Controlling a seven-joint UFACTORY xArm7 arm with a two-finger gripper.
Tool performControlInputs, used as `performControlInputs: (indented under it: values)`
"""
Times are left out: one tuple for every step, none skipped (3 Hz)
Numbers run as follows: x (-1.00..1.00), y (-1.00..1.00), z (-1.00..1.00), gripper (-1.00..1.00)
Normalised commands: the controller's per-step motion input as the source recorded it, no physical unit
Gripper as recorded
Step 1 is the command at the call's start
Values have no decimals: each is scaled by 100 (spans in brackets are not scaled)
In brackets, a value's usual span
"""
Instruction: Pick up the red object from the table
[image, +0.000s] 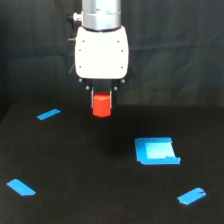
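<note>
The red object (101, 105) is a small orange-red block hanging below the white gripper body, clear of the black table (90, 165). My gripper (101, 102) sits at the upper middle of the exterior view, shut on the block. The dark fingers are hard to make out against the black background; only the block's front face and lower end show.
A blue square patch (157, 150) lies on the table toward the exterior view's right. Blue tape strips lie at the left (48, 114), lower left (21, 187) and lower right (191, 196). A black backdrop rises behind the arm.
</note>
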Motion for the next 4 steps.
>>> performControlInputs:
  values:
    - [13,11,1,-99]
    - [0,5,-5,-100]
    - [-2,-3,-7,-94]
    - [11,1,-1,-93]
